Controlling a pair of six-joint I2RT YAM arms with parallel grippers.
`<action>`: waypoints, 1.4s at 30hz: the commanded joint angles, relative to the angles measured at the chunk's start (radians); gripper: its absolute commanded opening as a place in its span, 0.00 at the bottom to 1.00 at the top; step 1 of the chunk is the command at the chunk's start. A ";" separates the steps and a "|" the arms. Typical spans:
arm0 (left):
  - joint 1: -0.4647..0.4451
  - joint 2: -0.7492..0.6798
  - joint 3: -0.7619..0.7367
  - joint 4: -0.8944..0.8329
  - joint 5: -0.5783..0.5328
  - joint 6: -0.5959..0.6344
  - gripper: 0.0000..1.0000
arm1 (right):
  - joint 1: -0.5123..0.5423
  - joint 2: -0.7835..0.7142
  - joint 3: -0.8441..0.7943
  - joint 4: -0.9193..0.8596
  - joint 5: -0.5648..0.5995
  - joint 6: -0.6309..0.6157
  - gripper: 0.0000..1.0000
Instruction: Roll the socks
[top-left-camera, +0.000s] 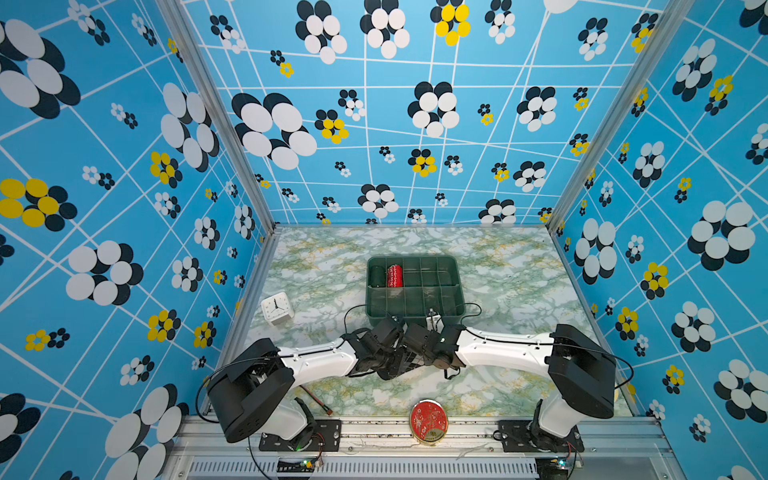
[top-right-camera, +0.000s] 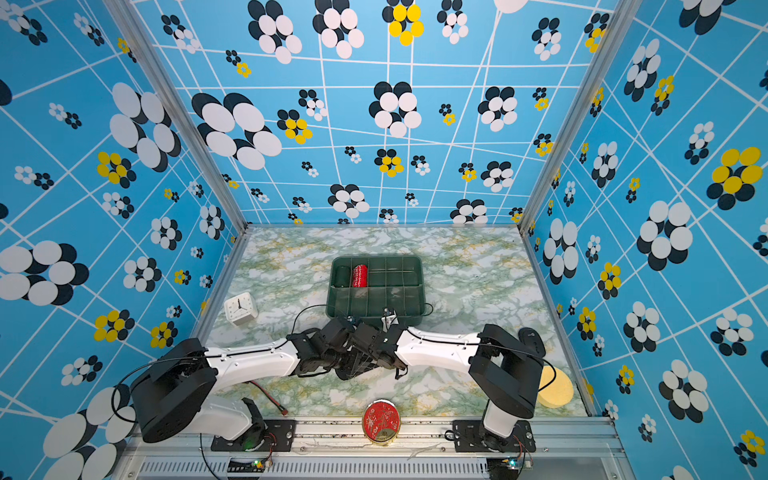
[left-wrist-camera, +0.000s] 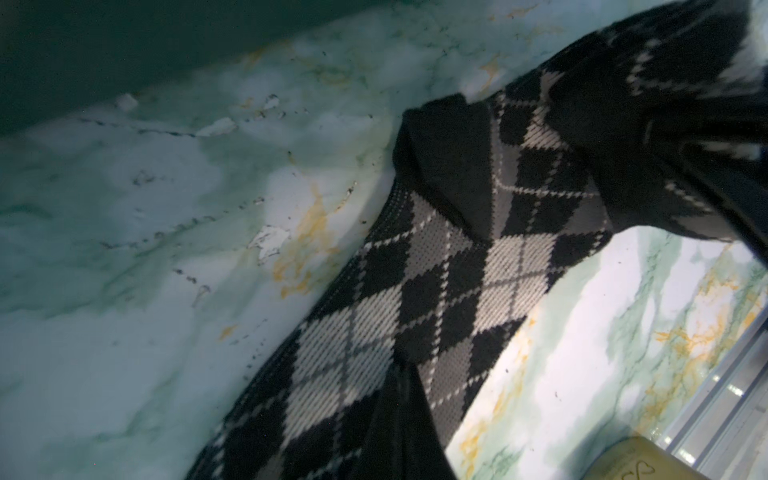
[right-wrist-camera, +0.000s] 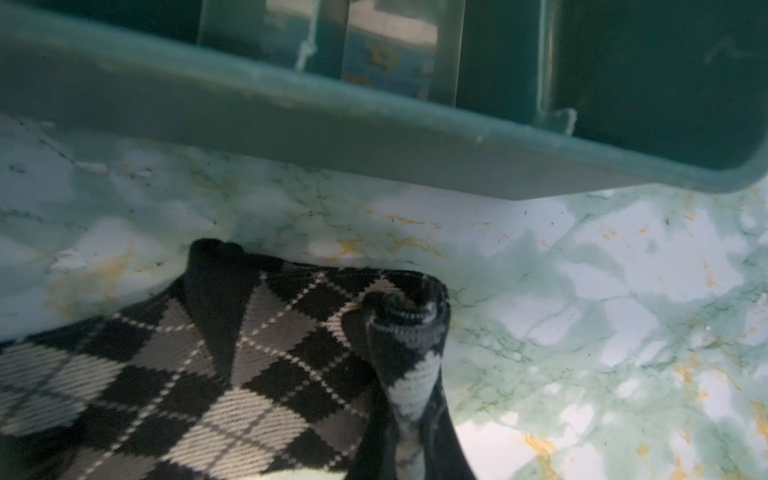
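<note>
Bright, even top views; dim, blurry, shadowed wrist views.

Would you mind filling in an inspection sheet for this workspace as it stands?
Surface: marble-pattern table, scuffed near the green tray.
Job's things: socks lie before the green tray, one end partly rolled.
Clutter: clock, red tin, yellow sponge; red roll and dark green roll in the tray.
Grippers: left gripper shut, apparently on socks; right gripper unclear.
Cables: black loops at both wrists.
Surroundings: blue flowered walls, aluminium frame.
</note>
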 joint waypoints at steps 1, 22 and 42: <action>0.006 0.003 -0.014 -0.008 0.009 0.005 0.00 | 0.012 0.023 0.033 -0.034 0.025 0.011 0.14; 0.004 -0.005 -0.011 -0.016 0.008 0.008 0.00 | 0.029 0.027 0.025 0.058 -0.064 0.003 0.25; 0.005 -0.013 -0.008 -0.028 0.010 0.013 0.00 | 0.003 -0.021 -0.077 0.242 -0.176 0.027 0.36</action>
